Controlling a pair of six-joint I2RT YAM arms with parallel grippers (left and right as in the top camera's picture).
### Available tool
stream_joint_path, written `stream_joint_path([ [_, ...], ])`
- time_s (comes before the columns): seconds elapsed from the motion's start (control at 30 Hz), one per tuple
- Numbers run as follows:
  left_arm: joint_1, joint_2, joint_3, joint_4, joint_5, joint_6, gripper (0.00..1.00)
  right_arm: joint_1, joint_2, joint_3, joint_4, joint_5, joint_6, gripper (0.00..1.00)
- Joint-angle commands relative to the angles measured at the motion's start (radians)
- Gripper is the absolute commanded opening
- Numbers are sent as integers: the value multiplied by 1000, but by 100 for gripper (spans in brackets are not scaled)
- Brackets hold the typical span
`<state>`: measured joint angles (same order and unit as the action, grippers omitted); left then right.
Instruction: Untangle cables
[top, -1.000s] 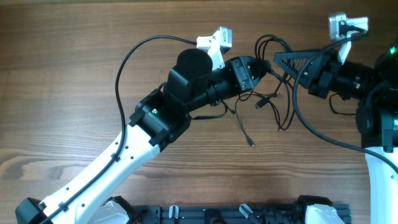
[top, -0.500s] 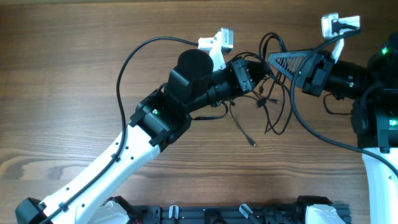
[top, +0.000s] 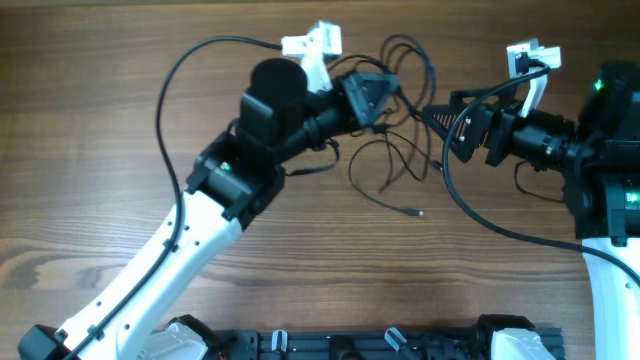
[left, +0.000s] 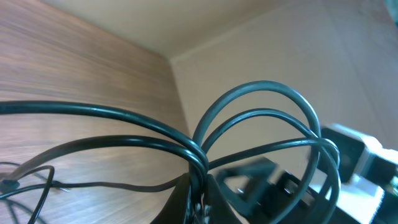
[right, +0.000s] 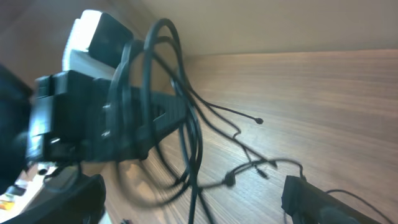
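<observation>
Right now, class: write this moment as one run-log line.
task: untangle cables | left gripper: shut on cables | right gripper: open, beside cables

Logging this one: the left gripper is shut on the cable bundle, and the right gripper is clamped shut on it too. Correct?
Not quite. The left gripper is shut on the cables, but the right gripper is open, not clamped. The right wrist view shows its fingers spread wide apart, with the cords passing between them.
</observation>
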<state>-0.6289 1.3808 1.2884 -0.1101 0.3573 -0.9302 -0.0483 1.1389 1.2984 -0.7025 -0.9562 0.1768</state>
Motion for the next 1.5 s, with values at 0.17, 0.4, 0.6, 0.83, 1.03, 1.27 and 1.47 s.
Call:
stream_joint_path([
  [0.17, -37, -40, 3, 47, 113, -24, 4, 5, -10, 6, -10, 374, -44, 79],
  [0.4, 47, -95, 3, 85, 212, -82, 4, 5, -3, 5, -64, 413, -147, 79],
  [0.6, 101, -146, 3, 108, 245, -72, 4, 5, 49, 5, -103, 505, -148, 80],
  [0.83, 210, -153, 3, 107, 386, -127, 4, 5, 49, 5, -148, 1077, -146, 99],
  [1.03, 346, -153, 3, 105, 572, -124, 4, 5, 49, 5, -148, 1351, -14, 100],
  [1.27, 374, -152, 3, 92, 576, -121, 4, 5, 49, 5, -159, 955, -216, 100],
  [1.47, 374, -152, 3, 92, 510, -122, 4, 5, 49, 5, -250, 427, -600, 100],
])
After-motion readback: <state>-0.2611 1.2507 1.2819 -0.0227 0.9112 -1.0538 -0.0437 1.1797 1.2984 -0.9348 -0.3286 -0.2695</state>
